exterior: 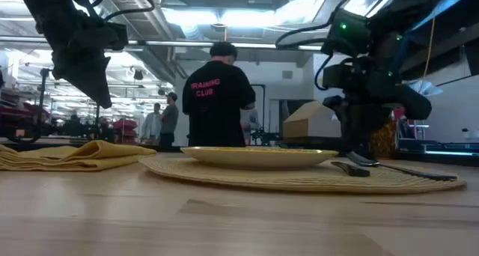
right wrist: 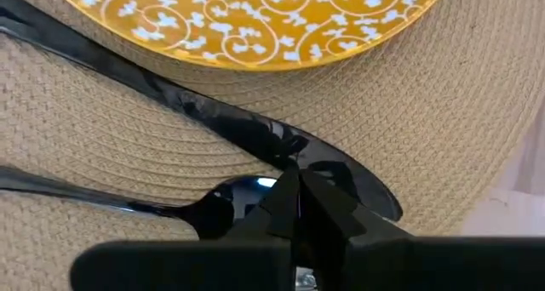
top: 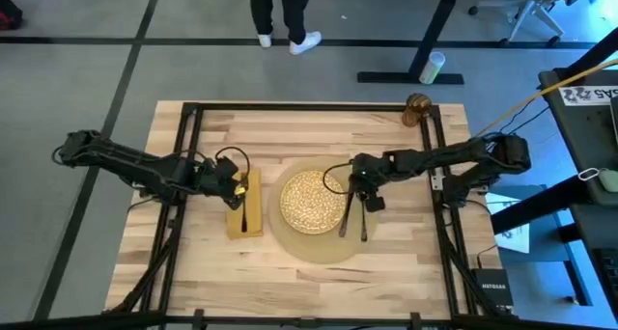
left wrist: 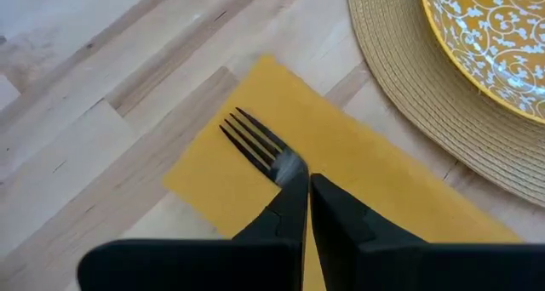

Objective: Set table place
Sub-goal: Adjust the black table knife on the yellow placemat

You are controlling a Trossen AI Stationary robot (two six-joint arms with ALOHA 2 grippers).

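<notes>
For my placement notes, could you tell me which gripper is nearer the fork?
Left. The left gripper is over the fork on the napkin; the right gripper is beyond the plate.

Your table (top: pixel 299 282) is light wood in glued strips — smooth, with a soft sheen in the low view — framed by thin black metal rails (top: pixel 309 107). The placemat (right wrist: pixel 443 104) is tan woven fibre, coarse and ribbed. On it, your plate (right wrist: pixel 255 19) looks like glazed ceramic, glossy yellow with white scrollwork. The knife (right wrist: pixel 213 116) and spoon (right wrist: pixel 204 210) are dark polished metal — mirror-bright. The fork (left wrist: pixel 255 142) is dark metal too, lying on a matt mustard cloth napkin (left wrist: pixel 358 168).
</notes>
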